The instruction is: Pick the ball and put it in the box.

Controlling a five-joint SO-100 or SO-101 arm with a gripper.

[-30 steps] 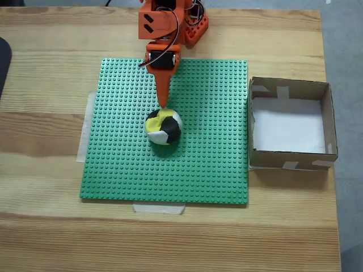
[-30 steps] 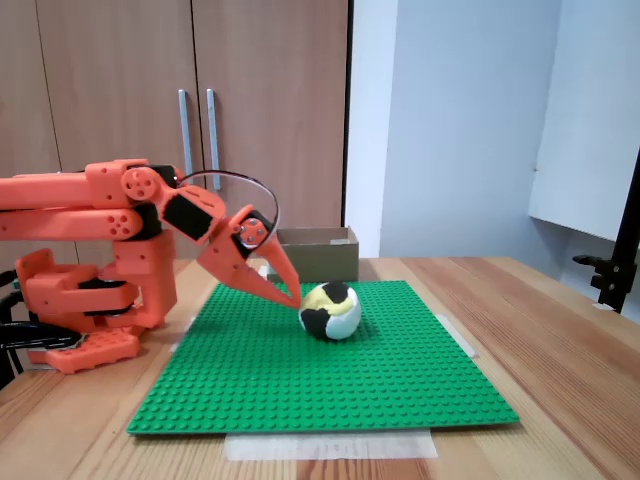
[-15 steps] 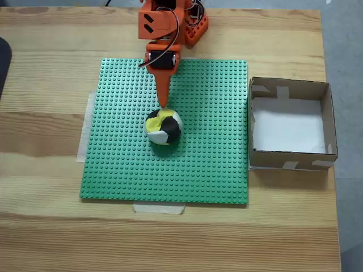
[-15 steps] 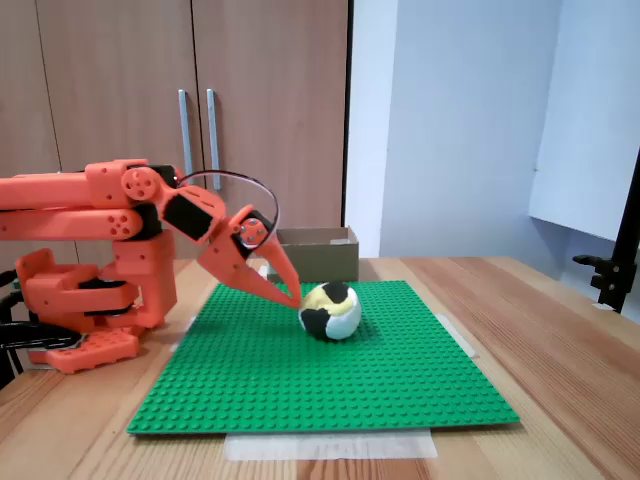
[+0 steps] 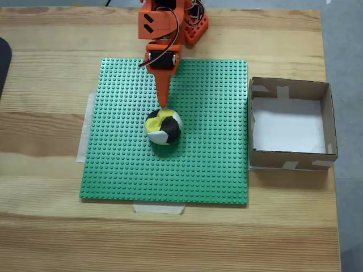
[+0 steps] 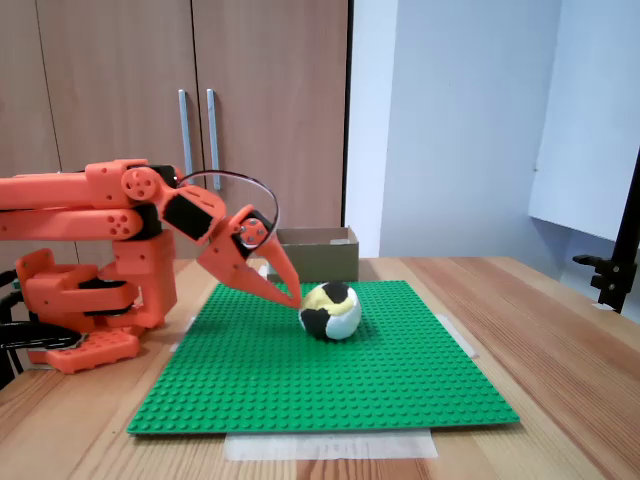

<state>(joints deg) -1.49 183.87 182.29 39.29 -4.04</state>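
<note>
From above, the ball sits near the middle of the green baseplate, which is taped to the table, presumably so it stays put. The gripper comes in from the baseplate's far edge, its tip just at the ball's far side, touching or nearly so. Its fingers look pressed together into one narrow point, holding nothing; to take the ball they will likely have to spread first. The box stands just off the baseplate's right edge, open side up, ready to receive the ball.

From the side, the gripper slants down from the left toward the baseplate, its tip low against the ball's left flank, and the fingers again read as closed and empty. The ball rests on the studs near the baseplate's middle. The box shows beyond the baseplate's far edge, behind the ball.
</note>
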